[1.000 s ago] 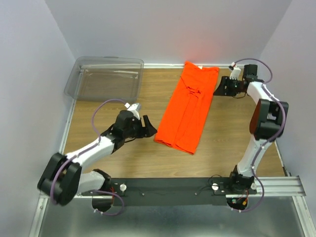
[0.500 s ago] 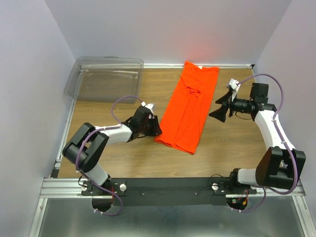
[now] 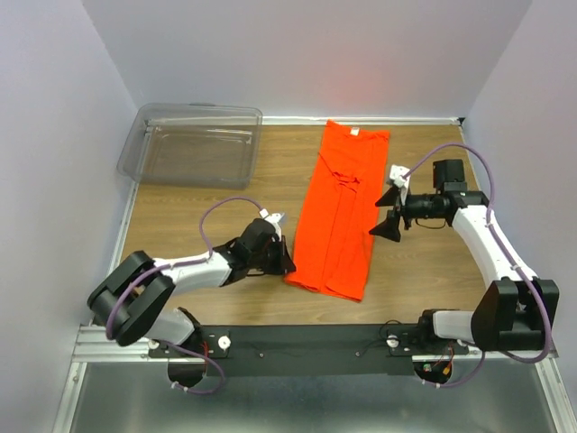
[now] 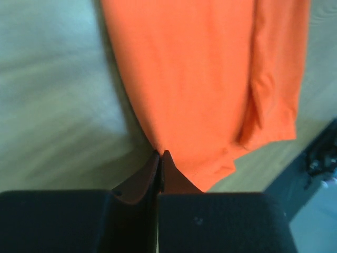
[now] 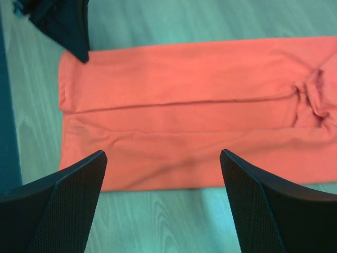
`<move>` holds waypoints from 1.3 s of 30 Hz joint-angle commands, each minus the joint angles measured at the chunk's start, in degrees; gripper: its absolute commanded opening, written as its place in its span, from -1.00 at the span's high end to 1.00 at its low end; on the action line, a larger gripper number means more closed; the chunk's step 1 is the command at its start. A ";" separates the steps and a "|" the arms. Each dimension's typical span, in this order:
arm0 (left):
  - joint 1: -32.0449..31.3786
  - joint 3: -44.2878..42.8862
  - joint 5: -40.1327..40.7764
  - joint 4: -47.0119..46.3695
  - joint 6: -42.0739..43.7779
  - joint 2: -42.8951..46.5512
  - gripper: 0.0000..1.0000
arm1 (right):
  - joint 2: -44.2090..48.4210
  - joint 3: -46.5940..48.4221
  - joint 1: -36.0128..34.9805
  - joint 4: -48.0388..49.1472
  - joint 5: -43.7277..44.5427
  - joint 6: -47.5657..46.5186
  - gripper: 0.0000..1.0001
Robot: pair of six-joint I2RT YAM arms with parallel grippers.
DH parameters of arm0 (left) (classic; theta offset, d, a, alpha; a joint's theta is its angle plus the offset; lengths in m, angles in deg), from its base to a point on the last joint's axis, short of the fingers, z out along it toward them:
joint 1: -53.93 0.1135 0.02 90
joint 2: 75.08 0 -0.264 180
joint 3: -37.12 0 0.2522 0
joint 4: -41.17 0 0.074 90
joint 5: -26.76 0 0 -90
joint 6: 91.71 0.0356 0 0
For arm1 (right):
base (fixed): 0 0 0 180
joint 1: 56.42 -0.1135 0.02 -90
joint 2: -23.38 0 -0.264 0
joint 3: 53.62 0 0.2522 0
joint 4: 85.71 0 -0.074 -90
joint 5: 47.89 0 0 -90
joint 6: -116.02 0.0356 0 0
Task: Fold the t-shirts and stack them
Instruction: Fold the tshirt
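Left jaws are pinching shut on t-shirt [image 4: 210,79] edge at their tips; right jaws are gaping empty, it lying just ahead on bench [image 3: 180,207]. Right probably needing matching corner, all layers, before lifting.

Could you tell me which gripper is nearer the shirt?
Left: left gripper shut on the left edge of the shirt; right gripper is open beside its right edge.

Soft, even light fills the overhead view, with faint shadows on the counter [image 3: 424,271] and a reddish glow on the back wall [image 3: 361,95] above the orange t-shirt [image 3: 341,212]. Both wrist views tint the counter green-teal; the left one is blurred, its dark left end effector [image 4: 160,154] nearly featureless, the right one sharper.
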 commanded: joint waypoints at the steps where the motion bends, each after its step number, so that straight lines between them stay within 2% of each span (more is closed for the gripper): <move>1: -4.34 3.14 -0.49 0.71 -6.64 5.70 0.90 | 1.88 1.95 -4.11 -11.40 4.75 -12.78 -0.90; 2: -4.95 3.76 -0.41 0.36 -7.60 6.41 0.90 | 1.97 2.04 -4.63 -11.93 4.75 -13.31 -0.90; 3: -5.66 4.90 -0.32 0.01 -8.74 7.63 0.89 | 2.06 2.04 -5.94 -12.71 4.83 -14.27 -0.99; 4: -6.10 5.25 -0.06 -0.17 -9.01 8.77 0.75 | 2.23 1.78 -6.74 -13.68 4.57 -14.89 -1.00; 6: -6.19 5.70 2.56 0.53 -9.28 11.06 0.33 | 2.06 0.47 -8.67 -21.46 2.82 -25.20 -1.00; 7: -6.28 5.44 4.23 2.80 -9.28 12.81 -0.02 | 1.80 0.20 -9.90 -22.73 2.03 -26.75 -1.00; 9: -6.37 3.16 7.92 5.97 -8.32 20.01 -0.22 | 1.18 -0.41 -12.97 -23.45 2.81 -27.38 -1.00; 11: -6.72 -1.04 14.07 11.14 -3.94 27.63 -0.36 | 2.75 -2.51 -17.71 -23.62 5.00 -28.78 -0.97; 12: -6.80 -2.72 16.97 12.65 -1.57 29.68 -0.39 | 3.89 -3.66 -18.87 -20.66 6.06 -27.31 -0.97; 13: -6.80 -4.39 18.04 14.14 3.85 31.53 -0.44 | 5.38 -6.45 -20.27 -18.54 9.29 -25.38 -0.96; 15: -7.24 -8.70 19.62 14.07 9.24 36.89 -0.56 | 8.20 -9.28 -23.43 -14.06 12.99 -21.69 -0.93; 16: -7.42 -9.76 20.85 11.81 15.96 38.82 -0.75 | 10.99 -11.21 -26.49 -9.52 16.66 -16.71 -0.91; 18: -7.86 -11.70 20.60 9.16 23.03 44.19 -0.92 | 11.64 -13.68 -30.45 -7.37 19.41 -10.89 -0.83; 19: -7.86 -11.79 19.73 6.36 26.63 45.68 -0.92 | 11.81 -14.39 -31.87 -6.84 20.82 -9.64 -0.83; 20: -7.86 -11.62 18.50 2.42 34.50 48.31 -0.92 | 12.25 -15.35 -33.71 -5.88 24.66 -7.80 -0.83; 23: -7.86 -8.64 17.44 -1.83 43.16 51.14 -0.93 | 14.45 -20.97 -45.04 -0.34 35.66 -0.41 -0.84; 25: -7.86 -6.79 17.18 -0.27 49.75 50.54 -0.92 | 13.32 -21.60 -52.32 1.07 40.58 2.92 -0.84; 27: -8.03 -6.26 17.08 2.80 53.80 47.83 -0.91 | 11.47 -20.55 -55.34 1.16 41.83 4.43 -0.82; 30: -10.74 -3.02 17.96 7.21 64.94 46.75 -0.74 | 8.49 -20.28 -62.79 3.09 45.95 8.29 -0.70; 32: -14.60 0.40 17.96 8.27 69.01 48.77 -0.70 | 7.42 -20.89 -64.14 3.45 49.83 9.27 -0.62; 34: -17.16 2.35 14.38 8.71 73.75 51.57 -0.68 | 7.94 -22.12 -64.23 3.97 52.72 10.15 -0.55; 39: -22.87 7.27 10.69 8.36 75.97 50.80 -0.63 | 9.89 -23.54 -64.23 4.85 55.01 11.99 -0.52</move>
